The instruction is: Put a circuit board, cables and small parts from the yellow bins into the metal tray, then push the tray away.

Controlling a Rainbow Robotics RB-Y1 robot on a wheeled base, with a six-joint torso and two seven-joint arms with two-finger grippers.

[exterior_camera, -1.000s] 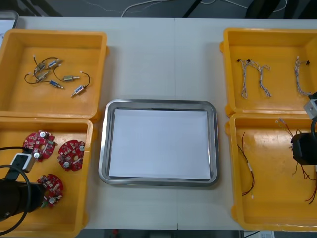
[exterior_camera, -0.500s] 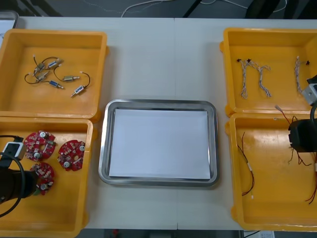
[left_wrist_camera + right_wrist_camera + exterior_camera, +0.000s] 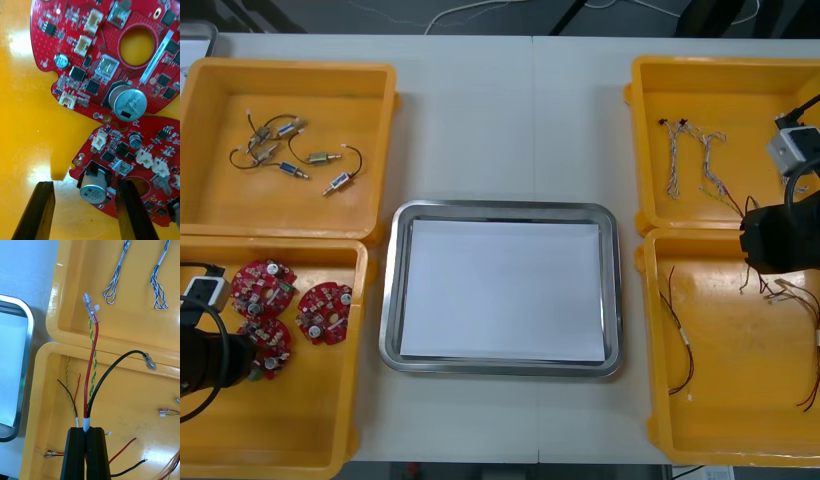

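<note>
We are now lifting clear a cable [image 3: 91,371] pinched in our right gripper [image 3: 86,430]; our left gripper [image 3: 85,184] is hanging wide over 1 circuit board [image 3: 123,161]

Right: cables [image 3: 92,352] lifted; left: board [image 3: 268,345] dragged farther.

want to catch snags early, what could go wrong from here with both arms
The right tool is shut on a red and black cable whose loose ends reach across the bin wall; they could snag there. The open left tool straddles the edge of a circuit board that touches a second board; closing may drag both.
</note>
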